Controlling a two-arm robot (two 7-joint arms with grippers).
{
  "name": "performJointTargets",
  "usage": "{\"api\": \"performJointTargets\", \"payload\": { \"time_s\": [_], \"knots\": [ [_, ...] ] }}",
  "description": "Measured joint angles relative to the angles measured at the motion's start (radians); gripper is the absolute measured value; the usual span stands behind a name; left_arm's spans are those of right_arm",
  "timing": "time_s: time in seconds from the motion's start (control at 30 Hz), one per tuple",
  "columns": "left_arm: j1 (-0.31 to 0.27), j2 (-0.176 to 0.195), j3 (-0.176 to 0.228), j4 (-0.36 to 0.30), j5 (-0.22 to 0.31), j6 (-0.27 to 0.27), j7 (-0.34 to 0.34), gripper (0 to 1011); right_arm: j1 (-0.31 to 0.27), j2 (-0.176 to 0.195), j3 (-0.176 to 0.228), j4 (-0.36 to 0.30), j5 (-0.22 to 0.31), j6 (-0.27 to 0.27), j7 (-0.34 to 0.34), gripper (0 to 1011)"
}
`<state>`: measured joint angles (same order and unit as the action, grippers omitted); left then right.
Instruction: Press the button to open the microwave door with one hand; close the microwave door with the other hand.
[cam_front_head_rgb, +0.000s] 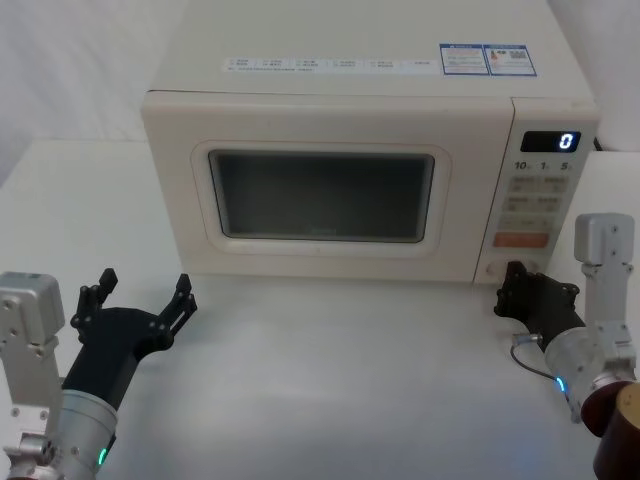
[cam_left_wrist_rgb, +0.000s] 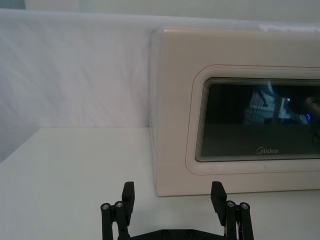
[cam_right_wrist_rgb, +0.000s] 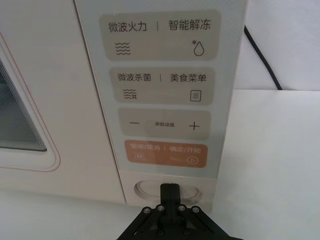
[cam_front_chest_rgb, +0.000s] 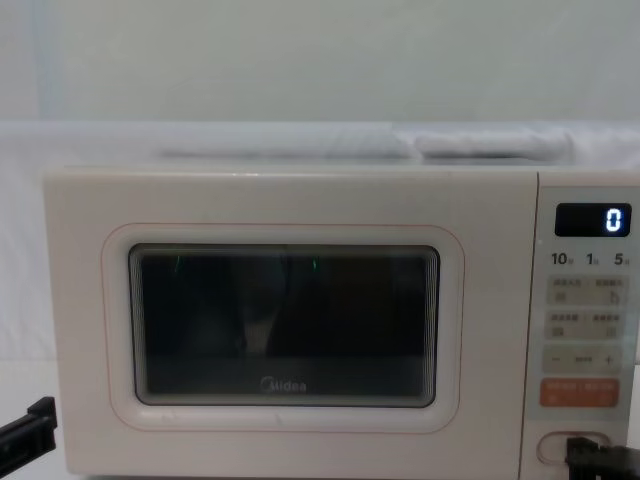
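Your right gripper (cam_right_wrist_rgb: 170, 192) is pinched closed, empty, tip on the button (cam_right_wrist_rgb: 145, 189) to pop the still-shut microwave door (cam_front_head_rgb: 320, 195); left gripper (cam_front_head_rgb: 140, 300) waits spread wide, empty, ready to close it.

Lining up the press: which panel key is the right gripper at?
The button, the cream oblong key lowest on the panel, under the orange key. The shut right gripper sits right at its centre; the beige keys lie higher up.
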<state>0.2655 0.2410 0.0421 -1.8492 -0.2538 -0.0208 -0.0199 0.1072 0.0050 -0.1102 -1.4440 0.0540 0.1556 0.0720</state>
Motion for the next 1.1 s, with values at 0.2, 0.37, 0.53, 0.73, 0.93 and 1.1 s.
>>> {"api": "performJointTargets", "payload": {
  "time_s": [0.2, 0.37, 0.53, 0.73, 0.93, 1.1],
  "knots": [
    [0.000, 0.000, 0.000, 0.000, 0.000, 0.000, 0.000, 1001, 0.005, -0.005, 0.001, 0.008, 0.001, -0.011, -0.004, 0],
    [0.000, 0.000, 0.000, 0.000, 0.000, 0.000, 0.000, 1001, 0.013, -0.011, -0.001, 0.019, 0.001, -0.022, -0.009, 0],
    [0.000, 0.000, 0.000, 0.000, 0.000, 0.000, 0.000, 1001, 0.030, -0.017, -0.003, 0.041, 0.001, -0.030, -0.011, 0],
    [0.000, 0.000, 0.000, 0.000, 0.000, 0.000, 0.000, 1001, 0.048, -0.023, -0.008, 0.064, 0.000, -0.038, -0.016, 0],
    [0.000, 0.000, 0.000, 0.000, 0.000, 0.000, 0.000, 1001, 0.054, -0.026, -0.011, 0.074, -0.004, -0.040, -0.019, 0],
    [0.000, 0.000, 0.000, 0.000, 0.000, 0.000, 0.000, 1001, 0.047, -0.025, -0.011, 0.065, -0.008, -0.038, -0.022, 0]
  ]
}}
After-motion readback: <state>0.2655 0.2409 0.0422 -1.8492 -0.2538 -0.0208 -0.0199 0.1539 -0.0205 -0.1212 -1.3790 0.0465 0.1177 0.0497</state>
